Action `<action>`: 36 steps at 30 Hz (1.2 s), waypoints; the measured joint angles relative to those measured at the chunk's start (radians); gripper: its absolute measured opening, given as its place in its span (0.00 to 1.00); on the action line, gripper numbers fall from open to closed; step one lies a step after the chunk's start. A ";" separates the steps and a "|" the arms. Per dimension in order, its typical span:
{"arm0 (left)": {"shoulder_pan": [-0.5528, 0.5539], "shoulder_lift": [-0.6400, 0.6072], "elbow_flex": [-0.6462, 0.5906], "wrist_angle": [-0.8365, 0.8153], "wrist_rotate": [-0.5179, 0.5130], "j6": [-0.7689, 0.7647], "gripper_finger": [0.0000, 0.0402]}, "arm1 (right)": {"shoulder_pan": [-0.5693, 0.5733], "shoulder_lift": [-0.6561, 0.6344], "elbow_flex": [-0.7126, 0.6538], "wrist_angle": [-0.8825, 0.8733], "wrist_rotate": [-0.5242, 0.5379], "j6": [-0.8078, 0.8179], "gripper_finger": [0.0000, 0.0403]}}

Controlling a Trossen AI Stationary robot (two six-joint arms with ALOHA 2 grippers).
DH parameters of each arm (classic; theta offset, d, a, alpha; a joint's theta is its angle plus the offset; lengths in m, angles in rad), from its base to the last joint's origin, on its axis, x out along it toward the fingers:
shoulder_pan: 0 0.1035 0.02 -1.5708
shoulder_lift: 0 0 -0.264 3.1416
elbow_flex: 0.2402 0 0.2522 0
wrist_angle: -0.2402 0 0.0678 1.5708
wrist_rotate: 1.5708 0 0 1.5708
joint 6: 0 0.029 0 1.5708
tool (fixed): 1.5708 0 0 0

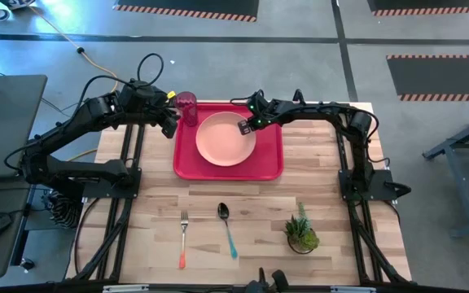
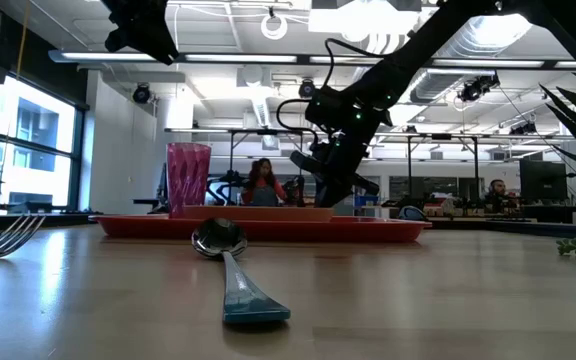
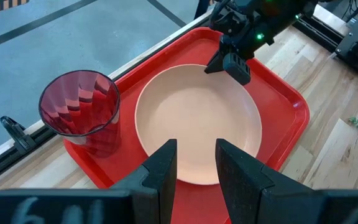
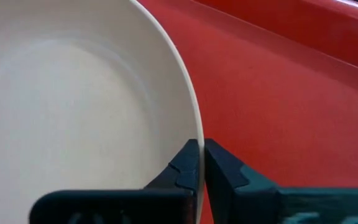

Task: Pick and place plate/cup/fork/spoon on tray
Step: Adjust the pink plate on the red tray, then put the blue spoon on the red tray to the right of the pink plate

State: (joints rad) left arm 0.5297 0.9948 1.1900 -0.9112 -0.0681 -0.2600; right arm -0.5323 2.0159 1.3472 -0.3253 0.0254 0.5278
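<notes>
The salmon-pink plate [image 1: 224,140] lies in the red tray [image 1: 271,163] at the table's far middle. The translucent red cup [image 1: 187,106] stands upright in the tray's far left corner. My right gripper [image 1: 245,127] is shut on the plate's far right rim. My left gripper [image 1: 169,124] is open and empty, above the tray's left edge beside the cup. The fork [image 1: 183,238] with the orange handle and the spoon [image 1: 227,229] with the teal handle lie flat on the table near its front edge. My right gripper pinches the plate's rim [image 4: 191,118] between its two fingers, one finger inside the plate and one outside it. It comes slanting down from the table's right, at the plate's far right side [image 3: 229,78]. The plate looks level on the tray [image 2: 258,212].
A small potted plant [image 1: 301,233] stands near the front right of the table. Bare wood lies between the tray and the cutlery. In the low view the spoon's handle end is close to the camera and people show in the room behind.
</notes>
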 joint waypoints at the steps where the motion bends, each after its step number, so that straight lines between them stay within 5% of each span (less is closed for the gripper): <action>1: 0.000 0.000 0.000 0.000 0.000 0.000 0.25 | 0.000 0.000 0.000 0.001 0.000 0.000 0.04; 11: 0.000 0.000 0.000 0.000 0.000 0.000 0.25 | -0.001 0.000 0.001 0.002 -0.001 -0.001 0.17; 23: 0.000 0.000 0.000 0.000 0.000 -0.001 0.25 | -0.051 -0.083 0.002 -0.014 -0.028 -0.013 0.19; 36: 0.000 0.000 0.000 0.000 0.001 0.000 0.25 | -0.002 -0.249 0.002 -0.051 -0.383 0.059 0.19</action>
State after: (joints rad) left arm 0.5293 0.9951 1.1900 -0.9115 -0.0674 -0.2596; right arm -0.5341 1.7674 1.3487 -0.3759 -0.3576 0.5863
